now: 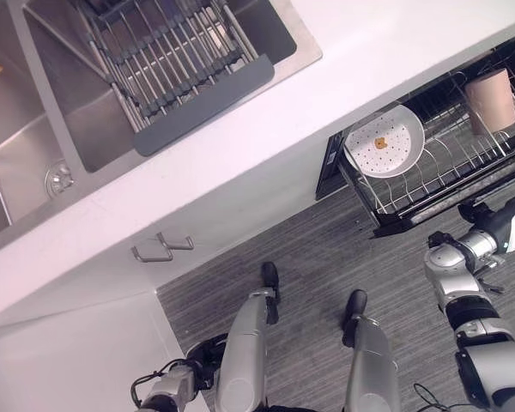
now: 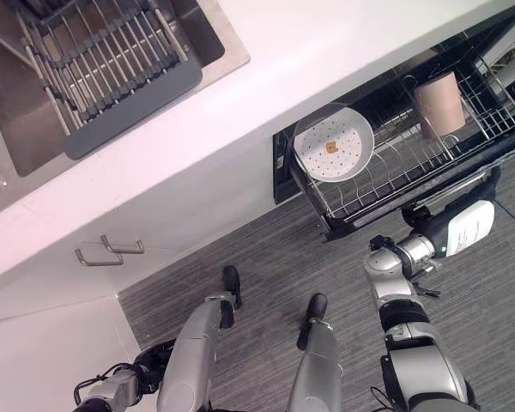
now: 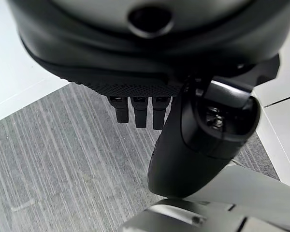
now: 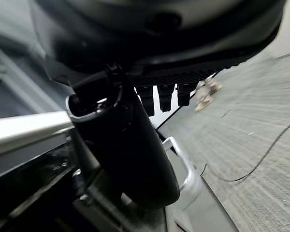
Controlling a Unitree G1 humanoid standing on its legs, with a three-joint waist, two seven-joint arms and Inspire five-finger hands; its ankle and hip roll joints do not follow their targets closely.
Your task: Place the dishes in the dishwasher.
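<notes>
Right hand beside front edge of pulled-out rack

open wire rack space between white plate and pink cup, countertop overhanging above

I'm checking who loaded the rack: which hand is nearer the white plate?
Right. The right hand is at the front edge of the pulled-out rack where the plate stands; the left hand hangs low by the cabinet, far off.

A white plate and a pink cup stand in the pulled-out dishwasher rack, well apart.
</notes>
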